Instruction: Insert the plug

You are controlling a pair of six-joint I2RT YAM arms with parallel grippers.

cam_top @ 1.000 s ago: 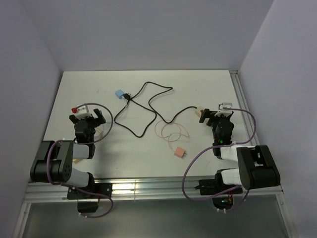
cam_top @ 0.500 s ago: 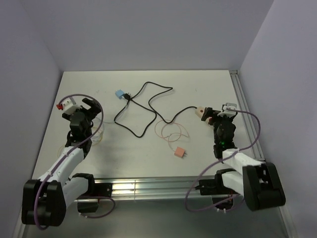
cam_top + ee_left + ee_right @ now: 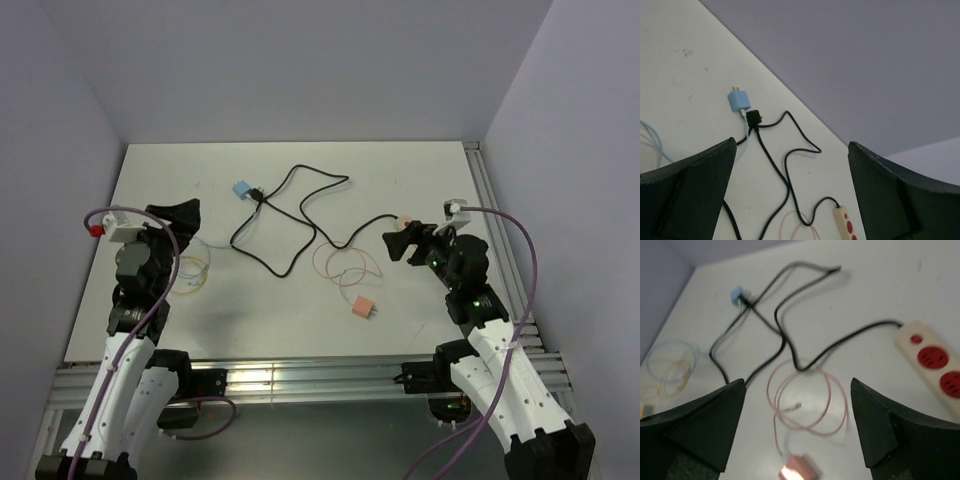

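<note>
1. Right gripper hangs above the right side of the table, its two dark fingers spread wide with nothing between them; in its wrist view the table and cables show through the gap.
2. Left gripper is held up over the left side of the table, also spread wide and holding nothing.
3. Nearest of the loose things is the pink plug, lying on the table right of the middle, well apart from both grippers. In the right wrist view it is blurred and catches a glare.
4. Just beyond it lies a thin pink cable in loose loops. It joins the pink plug.
5. On the left, near the left arm, lie thin coils of pale blue and yellow wire.
6. Under the right gripper in the overhead view lies the power strip, cream with red sockets, flat on the table and partly hidden by the fingers. No plug sits in the sockets that show.
7. From the strip's left end a black cable winds left and far across the middle of the table in wide bends.
8. Farthest, left of the middle, lies the blue plug, prongs pointing away, with the black cable's end against its near side.
</note>
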